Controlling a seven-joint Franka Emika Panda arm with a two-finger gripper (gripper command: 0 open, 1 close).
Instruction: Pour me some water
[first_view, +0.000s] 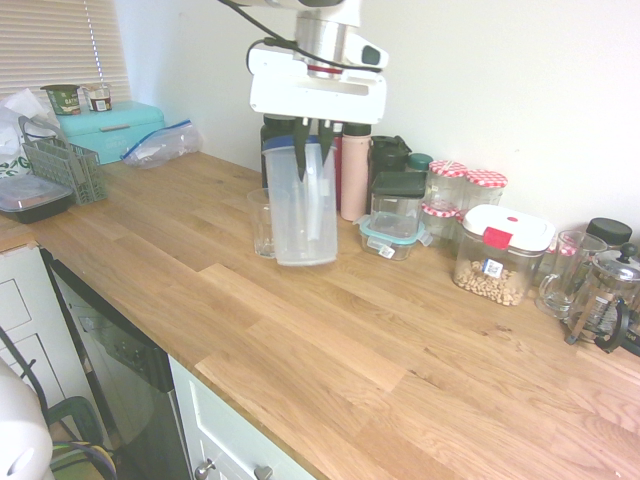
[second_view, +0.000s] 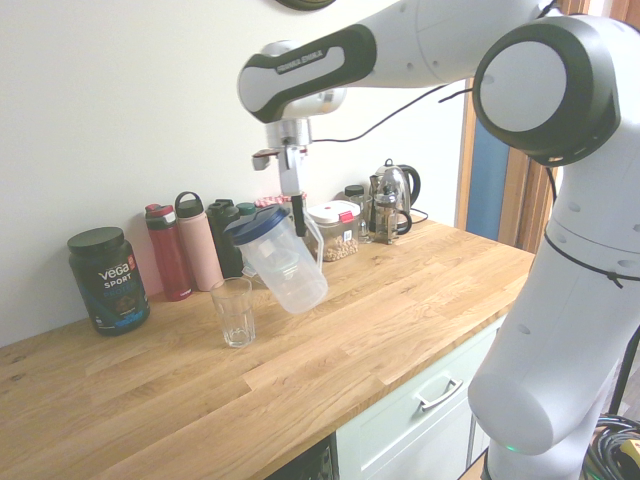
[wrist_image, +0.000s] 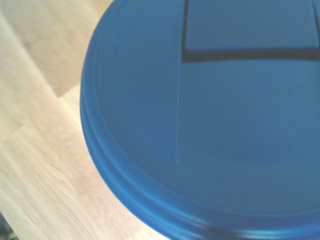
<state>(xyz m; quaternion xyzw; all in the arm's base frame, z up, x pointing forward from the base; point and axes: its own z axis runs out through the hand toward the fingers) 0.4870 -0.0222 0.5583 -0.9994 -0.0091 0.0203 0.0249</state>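
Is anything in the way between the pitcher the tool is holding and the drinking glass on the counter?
Nothing visible. The pitcher hangs tilted in the tool, right beside the empty glass. The bottles stand behind, against the wall.

Worktop (first_view: 330, 370) bare from 4 through 9 o'clock of the glass (first_view: 261, 222). Blocked at 12–3 o'clock: bottles (first_view: 354, 172), jars (first_view: 443, 195), lidded containers (first_view: 392, 232) lining the wall. Dish rack (first_view: 66, 166) at far 10 o'clock.
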